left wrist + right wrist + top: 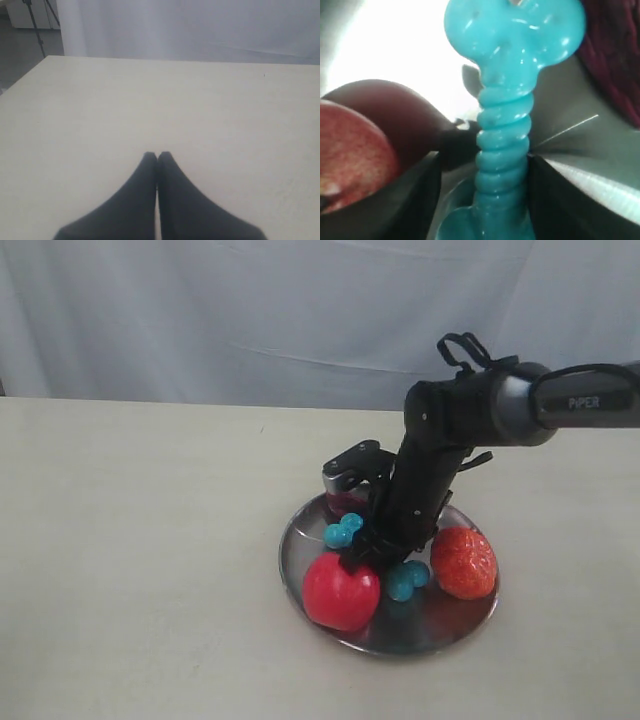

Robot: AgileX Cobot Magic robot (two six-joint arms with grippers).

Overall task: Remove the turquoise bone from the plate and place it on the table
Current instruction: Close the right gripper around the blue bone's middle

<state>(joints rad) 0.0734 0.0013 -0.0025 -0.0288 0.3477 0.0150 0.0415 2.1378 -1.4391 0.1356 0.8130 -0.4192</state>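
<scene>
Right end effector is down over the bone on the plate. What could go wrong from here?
1. The apple sits tight beside the right end effector; closing or lifting could nudge it off the plate.
2. One finger seems to touch the turquoise bone, the other stands apart; closing may shove it sideways.

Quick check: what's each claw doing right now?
Left claw: closed, empty, above the table.
Right claw: open, straddling the turquoise bone at its shaft; gap on one side, not clamped.
</scene>
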